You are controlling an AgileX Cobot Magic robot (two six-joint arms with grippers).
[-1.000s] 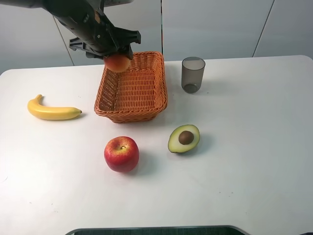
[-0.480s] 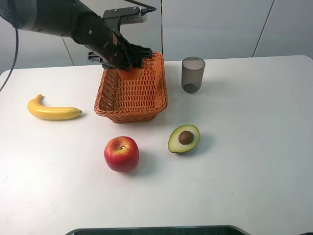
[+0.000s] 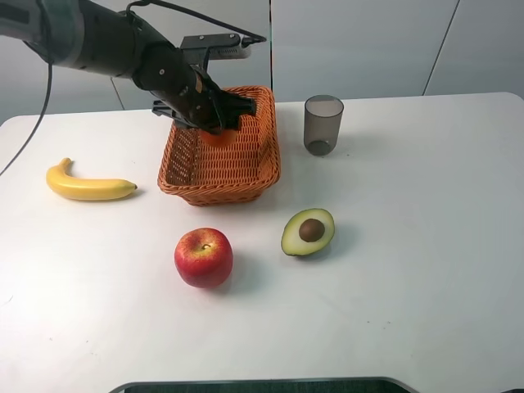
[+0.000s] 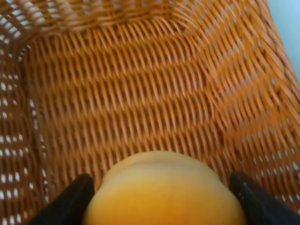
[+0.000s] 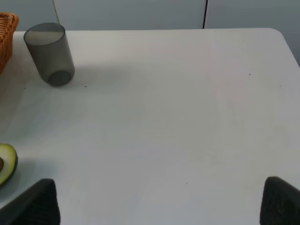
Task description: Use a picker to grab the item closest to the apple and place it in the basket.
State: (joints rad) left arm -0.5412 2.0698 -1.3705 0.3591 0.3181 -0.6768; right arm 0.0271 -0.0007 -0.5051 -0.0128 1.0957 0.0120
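A red apple [image 3: 203, 257] sits on the white table, front centre. My left gripper [image 3: 214, 123] is shut on an orange-yellow peach-like fruit [image 3: 219, 136] and is lowered into the wicker basket [image 3: 260, 168] at its back part. In the left wrist view the fruit [image 4: 164, 192] fills the space between the two black fingers [image 4: 70, 201], just above the basket's woven floor [image 4: 140, 84]. My right gripper [image 5: 159, 201] is open, with nothing between its widely spread fingertips [image 5: 35, 204]; it does not show in the exterior view.
A halved avocado [image 3: 308, 232] lies right of the apple, also at the right wrist view's edge [image 5: 5, 164]. A banana [image 3: 88, 187] lies at the left. A grey cup [image 3: 323, 124] stands right of the basket.
My left arm has carried the fruit from above the basket's back left corner over the rim and down into the basket. Nothing else has moved.
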